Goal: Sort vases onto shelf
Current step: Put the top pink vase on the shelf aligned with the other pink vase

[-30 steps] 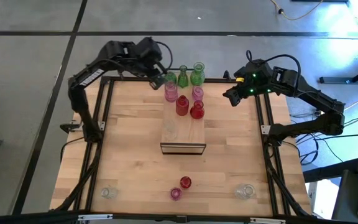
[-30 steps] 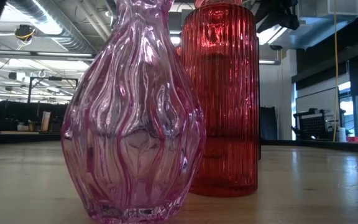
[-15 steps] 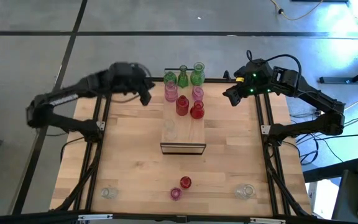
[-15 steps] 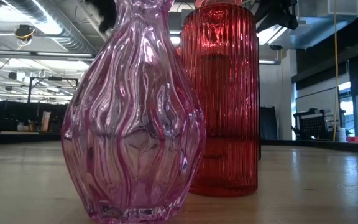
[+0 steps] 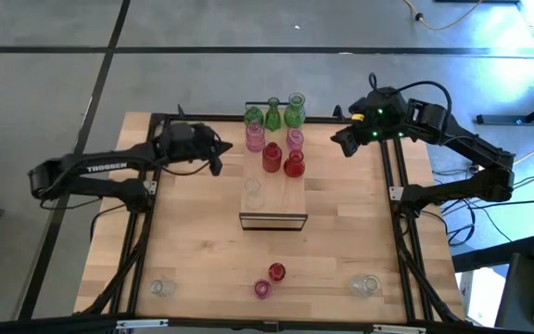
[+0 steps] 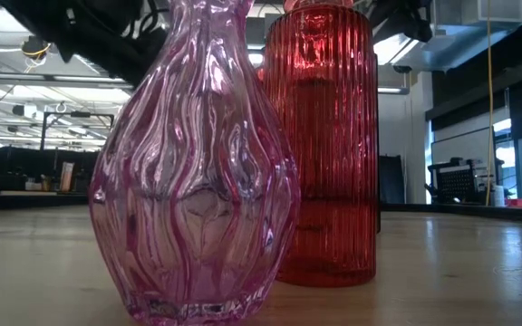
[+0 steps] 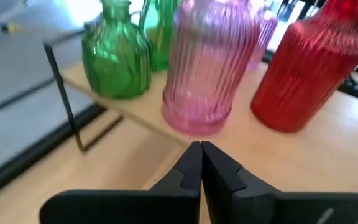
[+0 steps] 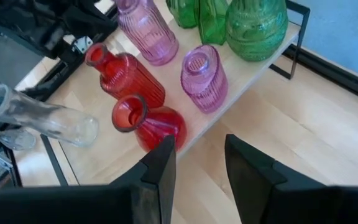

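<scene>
High view: eight vases on the shelf point(image 5: 273, 199), four on the bench point(image 5: 193, 250).
Shelf: three green, two pink, two red, one clear; left end effector point(image 5: 217, 160) closed and empty, right end effector point(image 5: 338, 139) parted, empty.

Eight glass vases stand upright on the light-wood shelf point(image 5: 290, 202): three green vases point(image 5: 273, 115) at its far end, then two pink vases point(image 5: 255, 138), two red vases point(image 5: 273, 156) and a clear vase point(image 5: 252, 193). Near the table's front edge stand a red vase point(image 5: 276, 273) and a pink vase point(image 5: 262, 289) side by side, with two clear vases point(image 5: 162, 288) well apart at the corners.
</scene>
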